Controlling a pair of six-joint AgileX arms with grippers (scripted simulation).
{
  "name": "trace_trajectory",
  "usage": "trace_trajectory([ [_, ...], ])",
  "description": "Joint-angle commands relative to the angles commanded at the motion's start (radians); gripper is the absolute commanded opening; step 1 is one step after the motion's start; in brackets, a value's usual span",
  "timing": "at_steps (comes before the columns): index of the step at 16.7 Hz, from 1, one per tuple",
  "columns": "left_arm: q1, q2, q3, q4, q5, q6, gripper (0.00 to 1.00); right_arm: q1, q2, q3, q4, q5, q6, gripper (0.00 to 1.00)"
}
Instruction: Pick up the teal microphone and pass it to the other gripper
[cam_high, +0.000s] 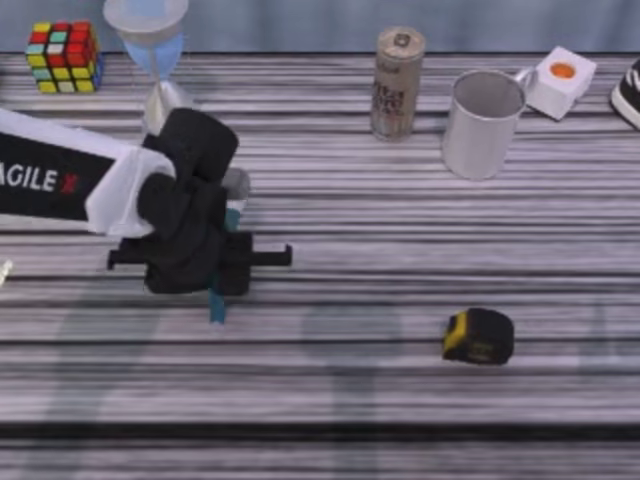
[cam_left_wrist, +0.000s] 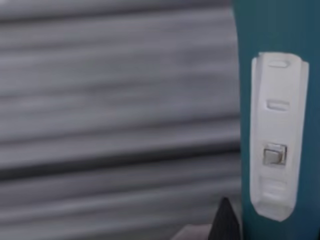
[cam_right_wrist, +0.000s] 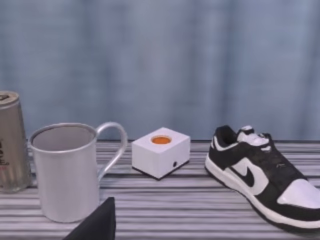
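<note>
- The left gripper (cam_high: 215, 268) sits over the teal microphone (cam_high: 217, 300), well to the left of the tape measure (cam_high: 479, 336).
- Its jaws have clamped the handle.
- Best practice: grip mid-handle squarely, leaving the tail free for the right gripper, which is out of sight.

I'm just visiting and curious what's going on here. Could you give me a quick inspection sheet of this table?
Surface: striped grey table.
Job's things: teal microphone under the left gripper, tip poking out.
Clutter: Rubik's cube, hourglass, tan drink can, metal mug, white box with orange top, black-and-white sneaker, tape measure.
Grippers: left over the microphone; right fingertip barely shows.
Cables: nothing seen.
Surroundings: blue-grey backdrop.
</note>
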Motion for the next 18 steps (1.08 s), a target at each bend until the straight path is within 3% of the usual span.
trace_trajectory([
  [12, 0.029, -0.245, -0.280, 1.017, 0.311, 0.267, 0.00, 0.000, 0.000, 0.000, 0.000, 0.000, 0.000, 1.00],
  [18, 0.039, -0.341, -0.348, 1.226, 0.389, 0.339, 0.00, 0.000, 0.000, 0.000, 0.000, 0.000, 0.000, 1.00],
])
